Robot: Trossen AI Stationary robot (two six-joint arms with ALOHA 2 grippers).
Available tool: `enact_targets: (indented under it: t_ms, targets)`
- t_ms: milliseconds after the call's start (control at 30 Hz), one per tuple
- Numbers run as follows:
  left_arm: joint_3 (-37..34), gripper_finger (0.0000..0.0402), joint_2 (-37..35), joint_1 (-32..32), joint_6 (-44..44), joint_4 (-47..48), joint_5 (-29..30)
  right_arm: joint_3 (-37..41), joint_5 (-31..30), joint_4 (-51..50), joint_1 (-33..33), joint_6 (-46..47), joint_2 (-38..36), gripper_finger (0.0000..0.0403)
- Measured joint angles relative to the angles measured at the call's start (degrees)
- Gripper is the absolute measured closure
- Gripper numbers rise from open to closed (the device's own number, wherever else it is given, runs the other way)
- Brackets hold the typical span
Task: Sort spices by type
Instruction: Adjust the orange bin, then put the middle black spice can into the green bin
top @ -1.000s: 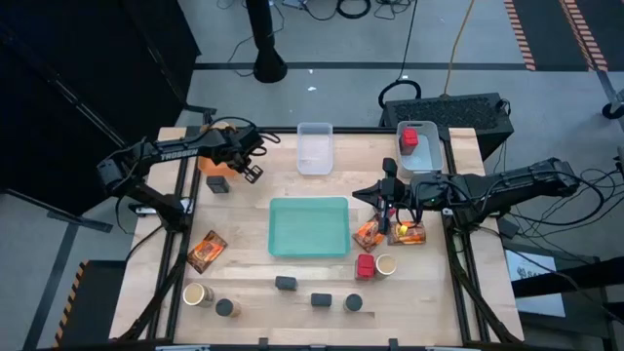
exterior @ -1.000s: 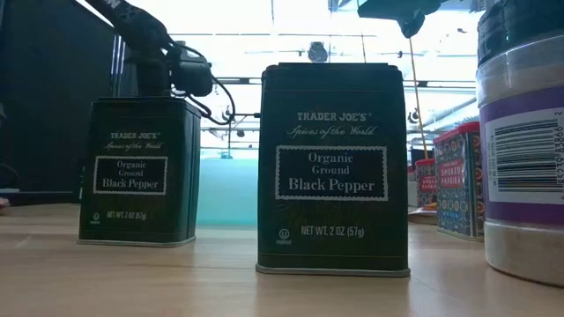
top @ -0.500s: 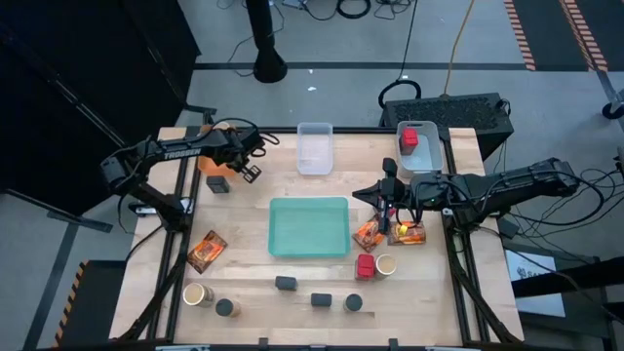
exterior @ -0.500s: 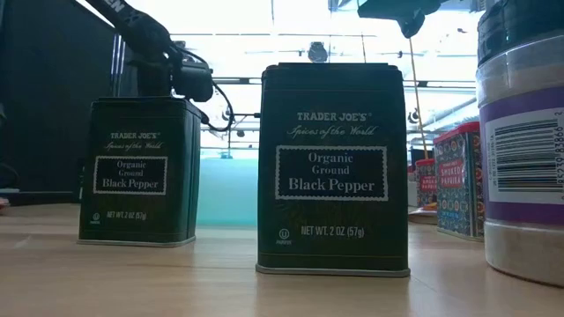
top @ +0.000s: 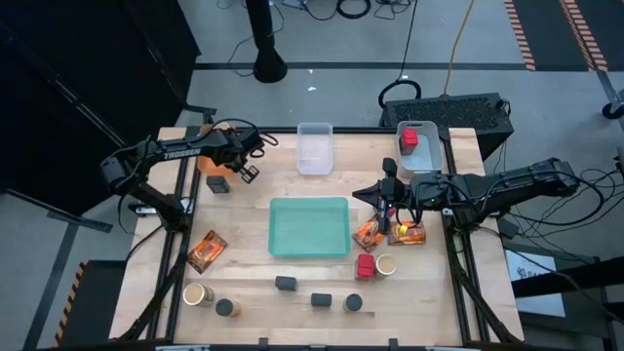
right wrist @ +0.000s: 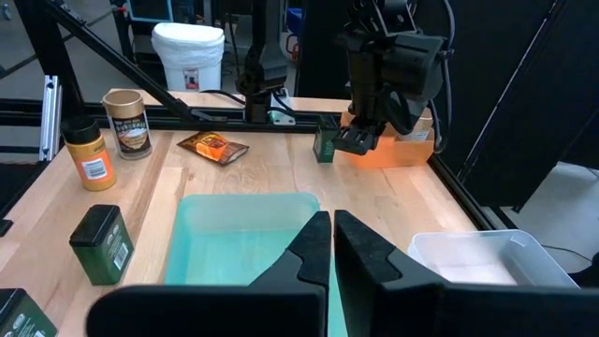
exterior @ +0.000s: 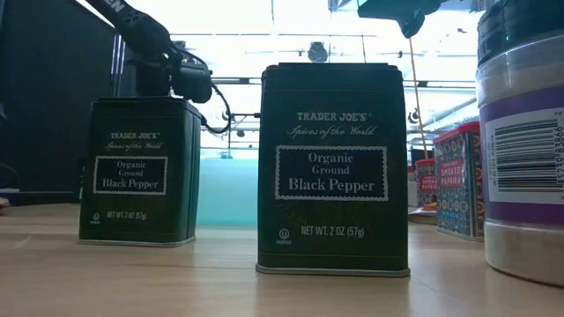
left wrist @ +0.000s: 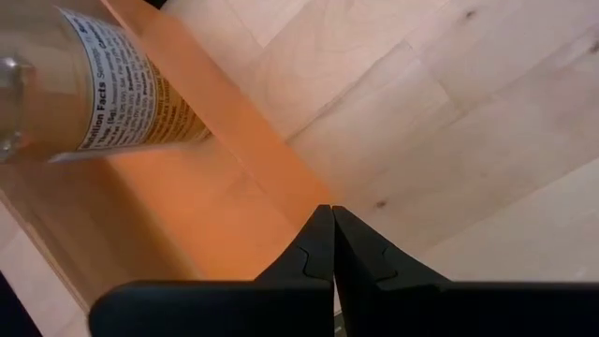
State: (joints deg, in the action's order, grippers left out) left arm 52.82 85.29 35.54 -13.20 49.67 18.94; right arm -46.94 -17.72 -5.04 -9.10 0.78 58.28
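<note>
teal tray (top: pixel 309 226) mid-table, bare wood around

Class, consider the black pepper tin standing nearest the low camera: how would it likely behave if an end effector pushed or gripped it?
The black pepper tin looks rigid: flat printed walls with crisp edges, so a grip probably won't dent it. Its flat base should let it slide on the wooden table rather than roll. It stands taller than wide, so a high push might tip it.
</note>
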Motion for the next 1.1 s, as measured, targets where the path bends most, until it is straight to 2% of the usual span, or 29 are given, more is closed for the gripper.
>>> enact_targets:
  t_ms: [400,633,867,1100]
  targets:
    - [0.00,0.0401,-0.02,-0.11,-0.07,1.88,0.02,0.00,0.02,-0.02,0.01,0.00,0.00,0.0403]
    - [0.89,0.0401,-1.20,-3.26,-0.21,5.56,-0.61,0.00,-0.06,0.00,-0.01,0.00,0.00,0.0403]
    - [4.58,0.0401,-6.97,-13.51,-6.07,7.16,-1.87,0.00,-0.20,0.02,0.44,0.00,0.00,0.0403]
    - [5.20,0.0401,-12.11,-32.32,-8.05,3.04,-2.33,0.00,-0.25,0.02,0.78,0.65,0.00,0.0403]
